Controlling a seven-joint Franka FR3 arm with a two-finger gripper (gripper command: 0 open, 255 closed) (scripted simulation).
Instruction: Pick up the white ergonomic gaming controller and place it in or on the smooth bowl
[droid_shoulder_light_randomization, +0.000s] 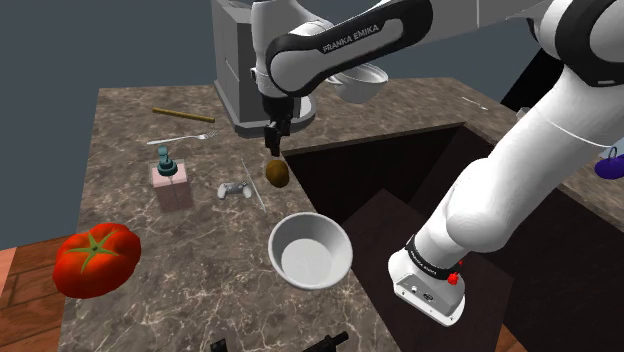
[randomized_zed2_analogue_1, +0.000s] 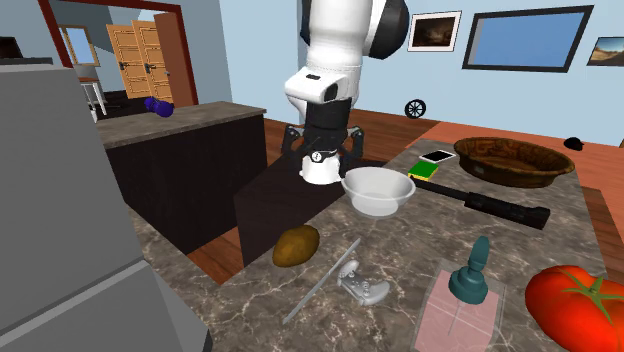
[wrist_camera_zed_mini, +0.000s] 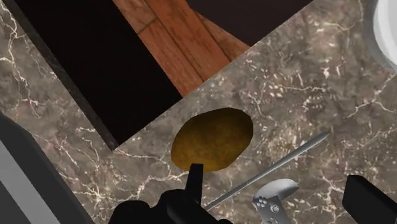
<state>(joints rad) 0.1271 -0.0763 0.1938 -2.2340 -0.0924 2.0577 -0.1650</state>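
Since the white game controller (droid_shoulder_light_randomization: 235, 189) lies flat on the marbled table (droid_shoulder_light_randomization: 120, 150) with nothing touching it, the task looks to be at its very start: no grasp, no lift and no placing has been made. The controller sits between a pink soap dispenser (droid_shoulder_light_randomization: 170, 182) and a brown, potato-like lump (droid_shoulder_light_randomization: 277, 173). A thin grey rod (wrist_camera_zed_mini: 283, 160) lies just beside it, on the side toward the lump. The jaws hang above the table, over the lump and not over the controller. In the wrist view the two black fingers (wrist_camera_zed_mini: 195, 181) stand wide apart with nothing clasped, and the controller shows on the table beyond them, touched by neither. The white bowl (droid_shoulder_light_randomization: 309, 251) stands upright and empty on the same table, near the edge by the dark gap and toward the shoulder view's lower right of the controller. As I judge it, nearly everything is left to do. The jaws must shift sideways from the lump until they are over the controller, come down, and close across its narrow middle without catching the rod. Then they must lift it, carry it over to the bowl and let it go there. The rod lying so close seems the likeliest thing to spoil the grip.
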